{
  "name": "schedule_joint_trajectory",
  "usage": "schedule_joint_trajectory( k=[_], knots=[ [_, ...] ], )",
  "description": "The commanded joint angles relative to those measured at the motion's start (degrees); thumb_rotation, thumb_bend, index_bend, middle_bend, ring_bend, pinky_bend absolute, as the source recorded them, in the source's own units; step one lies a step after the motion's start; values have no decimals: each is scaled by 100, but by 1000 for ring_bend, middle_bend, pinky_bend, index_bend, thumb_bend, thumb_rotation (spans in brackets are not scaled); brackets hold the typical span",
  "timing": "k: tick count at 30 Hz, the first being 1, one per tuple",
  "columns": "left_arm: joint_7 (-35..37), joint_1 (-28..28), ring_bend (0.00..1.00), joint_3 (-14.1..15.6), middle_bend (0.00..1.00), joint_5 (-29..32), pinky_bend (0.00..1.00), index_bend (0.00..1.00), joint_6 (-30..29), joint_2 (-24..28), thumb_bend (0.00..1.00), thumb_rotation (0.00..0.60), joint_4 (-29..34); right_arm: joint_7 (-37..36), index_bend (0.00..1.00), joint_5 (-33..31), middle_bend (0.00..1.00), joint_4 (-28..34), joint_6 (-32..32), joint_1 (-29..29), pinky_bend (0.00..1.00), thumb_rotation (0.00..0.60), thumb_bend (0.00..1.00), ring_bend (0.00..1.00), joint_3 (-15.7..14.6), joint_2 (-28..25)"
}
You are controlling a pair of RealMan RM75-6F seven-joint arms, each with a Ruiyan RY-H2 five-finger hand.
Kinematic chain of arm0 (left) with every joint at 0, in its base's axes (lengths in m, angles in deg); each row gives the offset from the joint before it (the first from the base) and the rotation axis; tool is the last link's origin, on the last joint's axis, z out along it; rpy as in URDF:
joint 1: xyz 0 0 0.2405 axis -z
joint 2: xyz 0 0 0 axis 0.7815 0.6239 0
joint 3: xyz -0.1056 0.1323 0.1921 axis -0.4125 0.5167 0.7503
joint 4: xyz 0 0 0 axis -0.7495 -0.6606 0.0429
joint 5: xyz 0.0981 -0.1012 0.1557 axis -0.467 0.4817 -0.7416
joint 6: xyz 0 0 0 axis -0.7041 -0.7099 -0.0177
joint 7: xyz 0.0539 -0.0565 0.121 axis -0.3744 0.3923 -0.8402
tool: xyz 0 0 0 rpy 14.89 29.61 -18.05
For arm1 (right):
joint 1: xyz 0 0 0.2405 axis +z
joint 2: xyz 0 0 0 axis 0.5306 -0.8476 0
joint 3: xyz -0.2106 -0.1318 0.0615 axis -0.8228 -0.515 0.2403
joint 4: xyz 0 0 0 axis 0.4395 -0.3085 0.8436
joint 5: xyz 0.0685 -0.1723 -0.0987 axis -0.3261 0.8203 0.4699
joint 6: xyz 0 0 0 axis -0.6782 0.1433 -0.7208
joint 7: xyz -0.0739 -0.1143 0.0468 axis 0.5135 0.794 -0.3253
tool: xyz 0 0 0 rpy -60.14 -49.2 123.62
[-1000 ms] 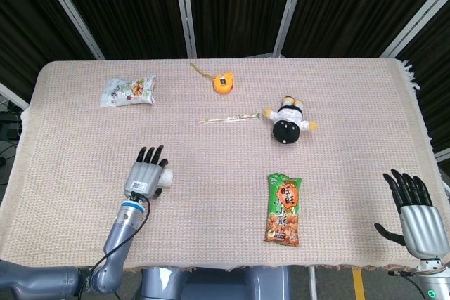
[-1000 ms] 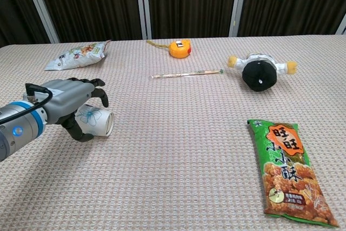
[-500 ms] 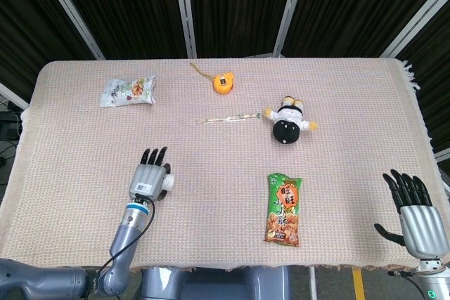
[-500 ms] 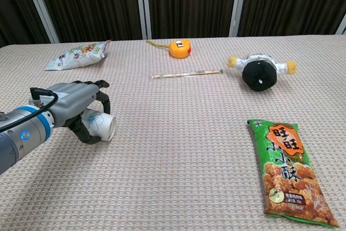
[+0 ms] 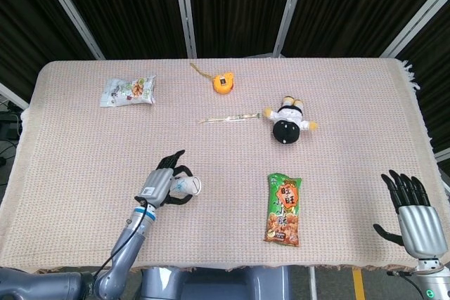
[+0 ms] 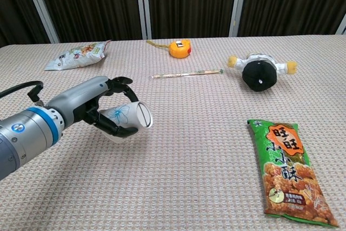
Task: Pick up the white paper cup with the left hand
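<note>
A white paper cup (image 6: 128, 118) with a blue flower print lies sideways in my left hand (image 6: 100, 109), its open mouth pointing right. The fingers wrap over and under it, and the chest view shows it lifted clear of the cloth. From the head view the same cup (image 5: 188, 186) and left hand (image 5: 164, 185) sit at the table's front left. My right hand (image 5: 415, 209) stays at the front right corner, fingers spread, holding nothing.
A green snack bag (image 5: 283, 209) lies front right of centre. Further back are a black and white plush toy (image 5: 287, 123), a thin stick (image 5: 226, 118), an orange tape measure (image 5: 223, 83) and a pale snack packet (image 5: 128, 90) at the back left.
My left hand has closed around the cup, raised it off the cloth and carried it to the right. The right hand has hardly moved.
</note>
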Motion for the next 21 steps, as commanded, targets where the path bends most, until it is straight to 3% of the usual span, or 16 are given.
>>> schedule_joint_trajectory(
  k=[1, 9, 21],
  knots=[
    [1138, -187, 0, 98, 0, -831, 0, 438, 302, -112, 183, 600, -507, 17, 0, -3, 0, -5, -18, 3, 0, 600, 29, 0, -9, 7],
    [1398, -236, 0, 252, 0, -973, 0, 439, 439, -95, 182, 600, -930, 31, 0, -15, 0, 22, -25, 0, 0, 600, 29, 0, -13, -10],
    [1733, -440, 0, 389, 0, -1169, 0, 408, 409, 388, 183, 600, -815, 82, 0, 12, 0, 55, -26, -4, 0, 600, 30, 0, -34, -9]
  ],
)
